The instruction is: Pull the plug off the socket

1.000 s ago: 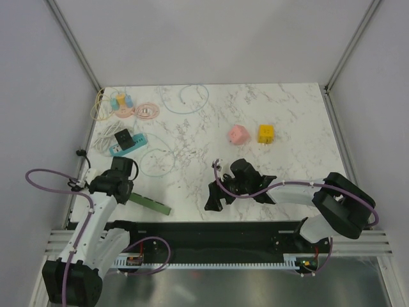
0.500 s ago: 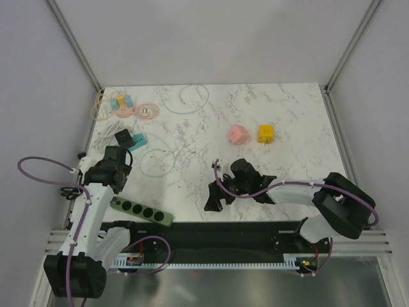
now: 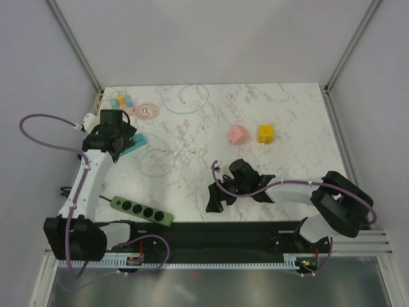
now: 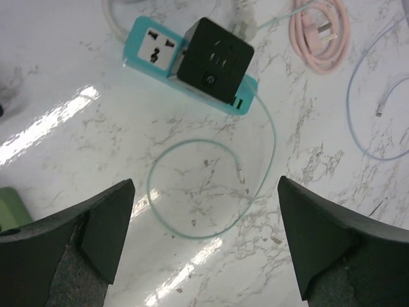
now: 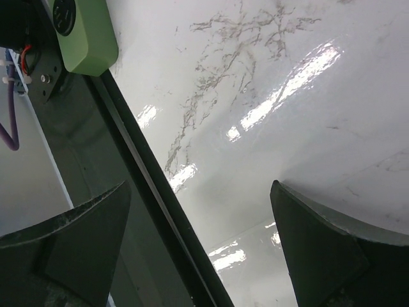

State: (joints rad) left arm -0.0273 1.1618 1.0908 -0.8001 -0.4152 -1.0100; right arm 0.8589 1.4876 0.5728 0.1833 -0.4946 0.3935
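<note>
The black square plug was seen seated in the teal plastic socket strip, at the upper centre of the left wrist view, on the white marbled worktop. The left end effector was held released above it, jaws spread wide, presumably so the plug could be straddled. The right end effector was parked low at the top view's lower centre, likewise released, clear of the work.
</note>
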